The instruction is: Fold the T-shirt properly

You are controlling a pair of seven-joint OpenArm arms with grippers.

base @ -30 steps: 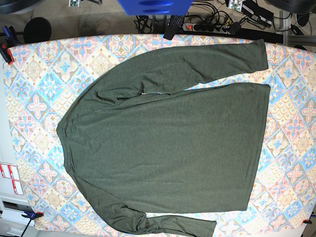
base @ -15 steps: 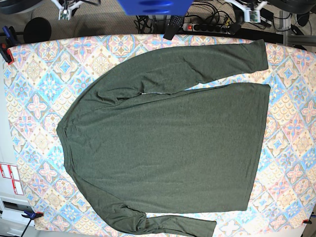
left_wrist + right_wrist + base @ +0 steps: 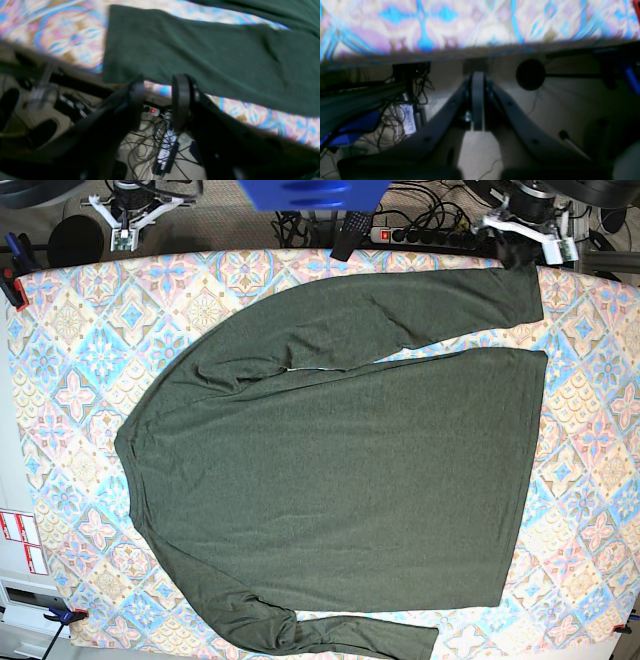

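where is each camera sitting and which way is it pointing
base: overhead, looking straight down on the T-shirt spread on the patterned table; both arms peek in at the top edge.
left wrist: behind the left gripper, fingers apart, facing the sleeve cuff.
right wrist: behind the shut right gripper, facing the table edge and floor.
All share the table.

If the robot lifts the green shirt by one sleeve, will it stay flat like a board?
Probably not. The T-shirt lies soft and rippled on the patterned table, so it would likely droop and hang. Its sleeve looks thin, so it should bunch easily and feel light.
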